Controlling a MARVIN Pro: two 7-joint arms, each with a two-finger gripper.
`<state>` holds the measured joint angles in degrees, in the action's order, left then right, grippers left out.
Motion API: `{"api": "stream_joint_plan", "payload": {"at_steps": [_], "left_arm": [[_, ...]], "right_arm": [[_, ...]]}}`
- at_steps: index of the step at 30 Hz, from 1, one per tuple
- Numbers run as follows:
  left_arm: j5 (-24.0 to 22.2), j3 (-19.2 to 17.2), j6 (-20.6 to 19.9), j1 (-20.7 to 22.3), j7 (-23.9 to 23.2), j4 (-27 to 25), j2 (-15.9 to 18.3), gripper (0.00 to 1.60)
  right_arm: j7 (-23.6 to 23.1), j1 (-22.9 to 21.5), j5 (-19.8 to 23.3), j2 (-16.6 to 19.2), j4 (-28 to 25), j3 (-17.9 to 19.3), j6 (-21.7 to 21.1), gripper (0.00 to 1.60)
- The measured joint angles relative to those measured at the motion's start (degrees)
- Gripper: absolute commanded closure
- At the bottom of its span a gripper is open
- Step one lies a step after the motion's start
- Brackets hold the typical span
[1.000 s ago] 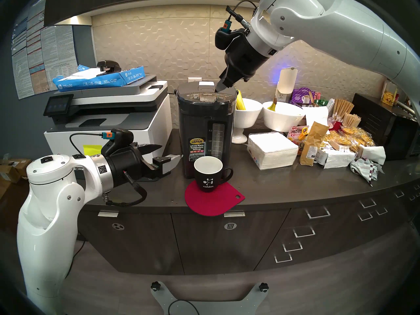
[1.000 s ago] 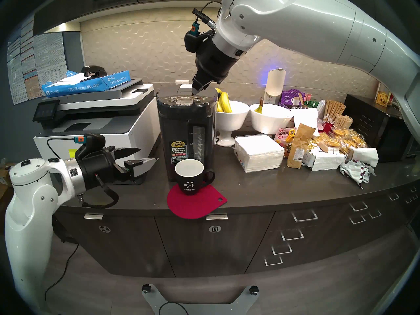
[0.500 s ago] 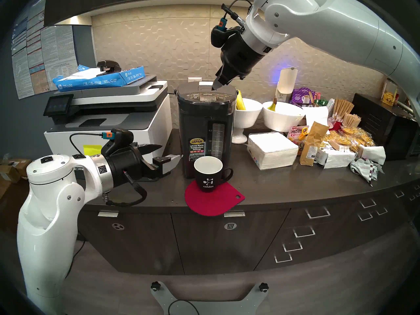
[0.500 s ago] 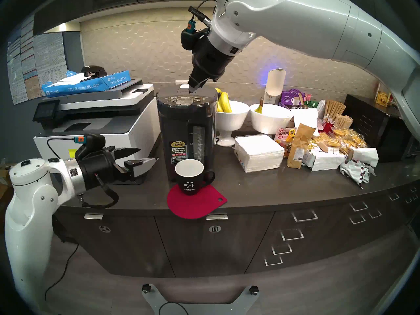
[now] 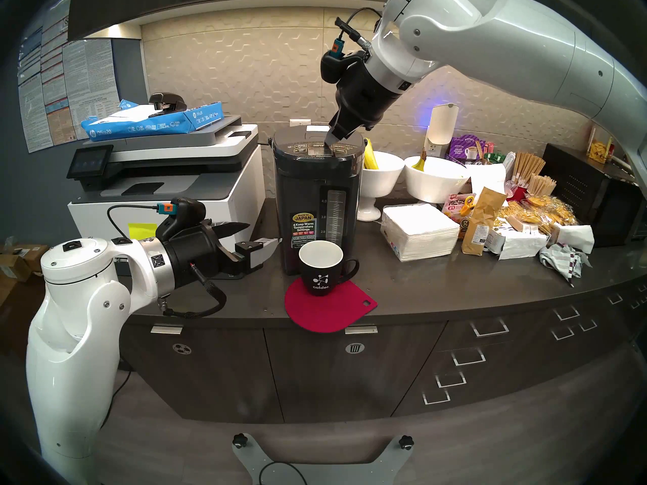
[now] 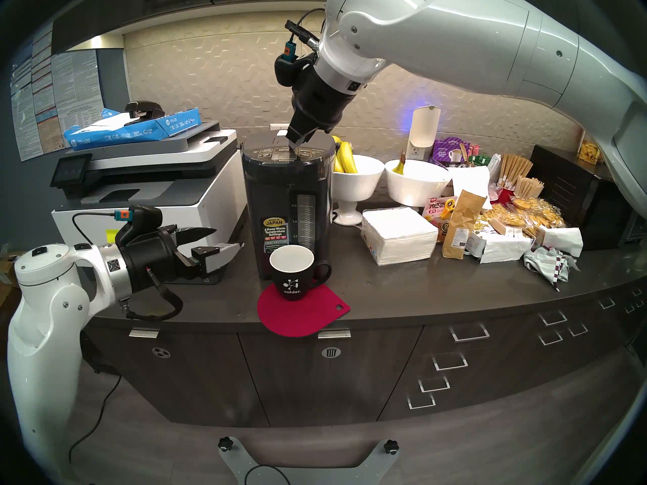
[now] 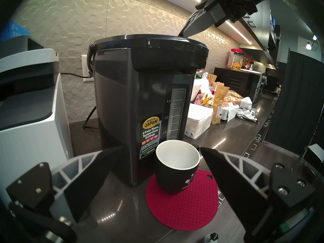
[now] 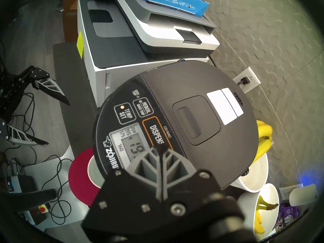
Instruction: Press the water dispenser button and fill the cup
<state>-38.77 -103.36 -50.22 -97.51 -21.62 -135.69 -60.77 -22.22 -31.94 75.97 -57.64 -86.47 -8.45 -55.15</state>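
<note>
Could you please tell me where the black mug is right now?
In the left head view, the black mug stands centre-frame on the red mat, directly before the water dispenser, right of the open left gripper.

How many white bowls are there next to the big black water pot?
2. One bowl, on a foot, stands right beside the water pot and holds bananas. The other bowl sits just past it, with one banana showing. More could hide behind the snacks.

One water dispenser [image 5: 317, 197], one cup [image 5: 321, 272], one red mat [image 5: 329, 309], one printer [image 5: 168, 183], two white bowls [image 5: 381, 179], two grippers [image 5: 261, 236], one napkin stack [image 5: 420, 234], banana count unclear.
</note>
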Motion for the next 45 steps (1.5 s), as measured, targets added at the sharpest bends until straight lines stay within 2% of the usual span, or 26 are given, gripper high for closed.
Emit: {"api": "stream_joint_plan", "payload": {"at_steps": [27, 45], "left_arm": [[0.0, 0.0, 0.0, 0.0, 0.0, 0.0, 0.0, 0.00], [0.0, 0.0, 0.0, 0.0, 0.0, 0.0, 0.0, 0.00]], "right_arm": [[3.6, -0.4, 2.6, 0.2, -1.7, -0.9, 0.1, 1.60], [2.5, -1.1, 2.8, -0.9, -0.1, -1.9, 0.1, 1.60]]}}
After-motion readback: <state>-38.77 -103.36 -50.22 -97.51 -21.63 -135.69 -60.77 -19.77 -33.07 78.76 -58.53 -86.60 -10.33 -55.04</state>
